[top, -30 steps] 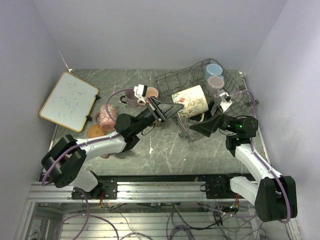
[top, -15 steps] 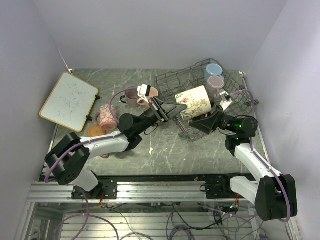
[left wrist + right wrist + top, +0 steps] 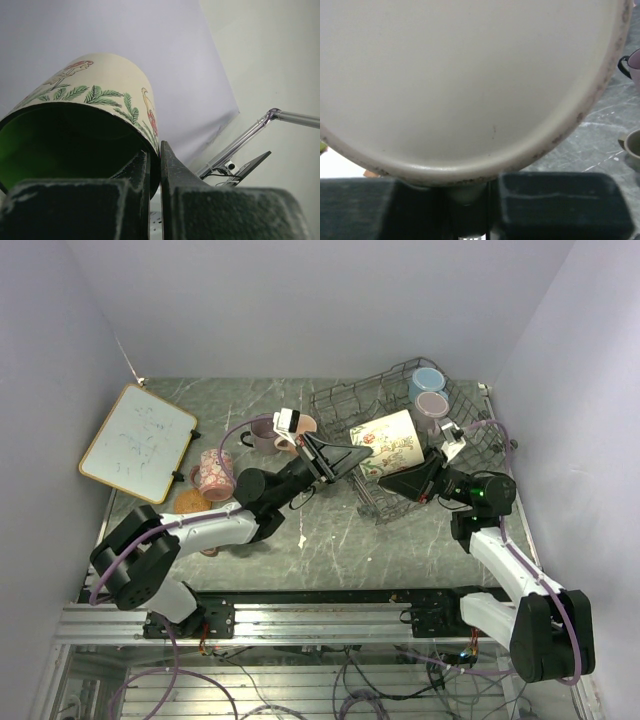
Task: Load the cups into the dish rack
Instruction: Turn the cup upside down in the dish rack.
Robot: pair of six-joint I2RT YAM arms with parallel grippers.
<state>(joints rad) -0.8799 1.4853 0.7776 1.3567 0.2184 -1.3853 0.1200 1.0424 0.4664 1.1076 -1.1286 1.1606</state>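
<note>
The scribbles on the whiteboard (image 3: 138, 443) are too faint for me to read. The floral mug (image 3: 390, 443) is showing fern sprigs, reddish birds and red flowers on cream.

My left arm is stretching high from the near left edge of the table (image 3: 330, 530) toward the far right corner. My left pincer (image 3: 360, 452) is pinching the mug's rim, with one finger inside the green lining and the other (image 3: 175, 175) outside against the print.

My right arm is rising from the near right edge, bending at the elbow and pointing back leftward. My right pincer (image 3: 392, 480) is meeting the mug's base, which is filling my right wrist view (image 3: 470, 75). Its pads are sitting almost together, squeezing a small cream bit of the mug between them.

Between both pincers the mug is hanging on its side, mouth to the left, over the near edge of the dish rack (image 3: 340, 415).

A blue mug (image 3: 428, 382) and a mauve mug (image 3: 432, 403) are sitting in the rack's far right corner. A pink patterned mug (image 3: 213, 472) is lying toward the left edge of the table, beside a coaster (image 3: 190, 503). An olive mug (image 3: 632, 145) is peeking in at the edge of my right wrist view.
</note>
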